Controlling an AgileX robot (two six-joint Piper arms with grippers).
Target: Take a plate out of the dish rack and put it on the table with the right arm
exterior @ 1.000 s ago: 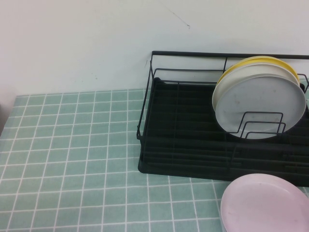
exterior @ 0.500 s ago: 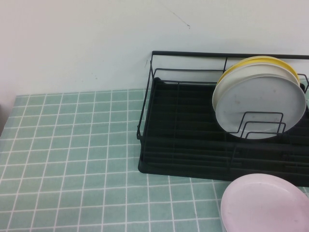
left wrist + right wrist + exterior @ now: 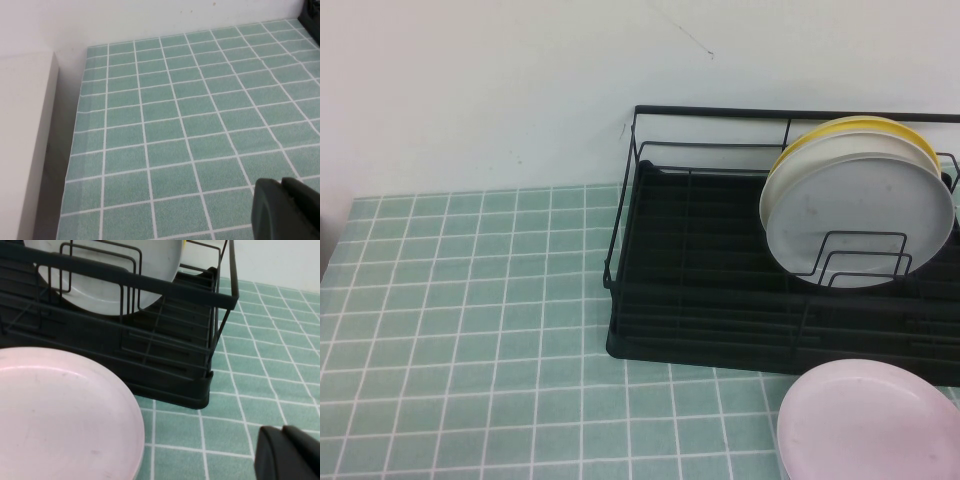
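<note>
Three plates stay upright in the dish rack (image 3: 720,250) in the high view: a light grey one (image 3: 860,215) in front, a paler one and a yellow one (image 3: 855,125) behind it. The pink plate (image 3: 870,420) lies flat on the counter (image 3: 470,320), just in front of the rack's near edge. Neither arm shows here. By that, the placing looks done, and nothing more seems called for than keeping the right arm clear of the plate.

In the left wrist view, the left end effector (image 3: 286,209) hangs above bare green tiles, well apart from the rack; I cannot tell whether it is released or clenched. A pale wall and a white ledge (image 3: 25,140) border the tiles.

In the right wrist view, the right end effector (image 3: 289,452) is clenched on nothing, beside the plate without touching it, near the rack's corner. The counter is flat, tiled, with white grout, uncluttered round the plate.
</note>
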